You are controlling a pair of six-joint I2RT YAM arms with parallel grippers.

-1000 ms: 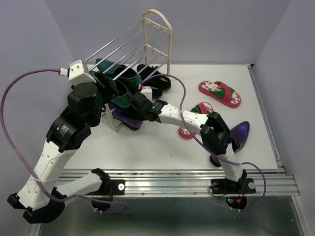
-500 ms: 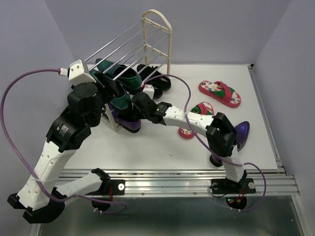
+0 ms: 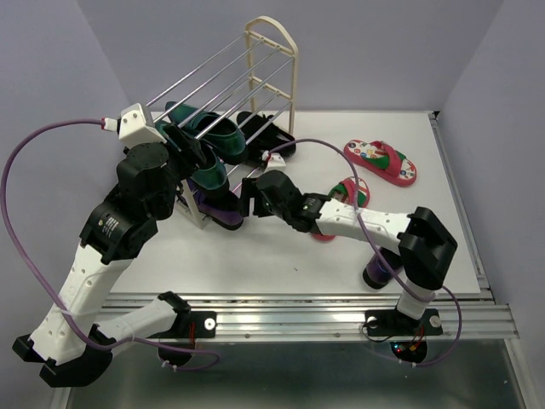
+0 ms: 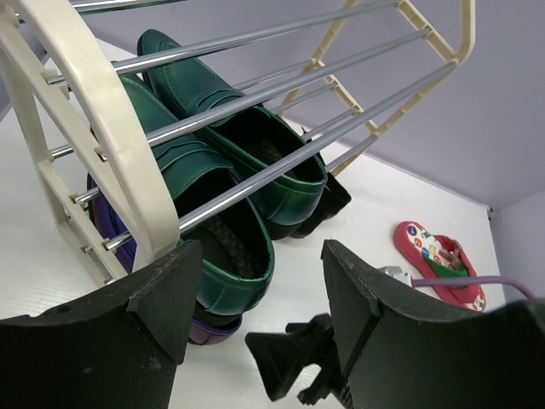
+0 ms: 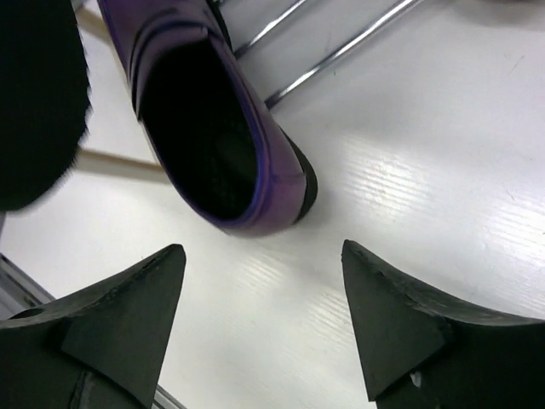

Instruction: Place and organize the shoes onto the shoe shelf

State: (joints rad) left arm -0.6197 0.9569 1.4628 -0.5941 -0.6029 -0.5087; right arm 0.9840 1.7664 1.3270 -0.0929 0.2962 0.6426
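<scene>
Backing away from the shoe shelf (image 3: 271, 51) at the counter's far-left corner, the right gripper (image 5: 264, 281) gapes empty above a purple loafer (image 5: 213, 136) at its bottom tier; the left gripper (image 4: 260, 256) hangs wide, empty.

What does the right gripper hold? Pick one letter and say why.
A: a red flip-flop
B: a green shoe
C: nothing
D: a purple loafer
C: in the right wrist view the right gripper is open, its fingers are spread over bare table, and the purple loafer lies beyond their tips, ungripped.
</scene>
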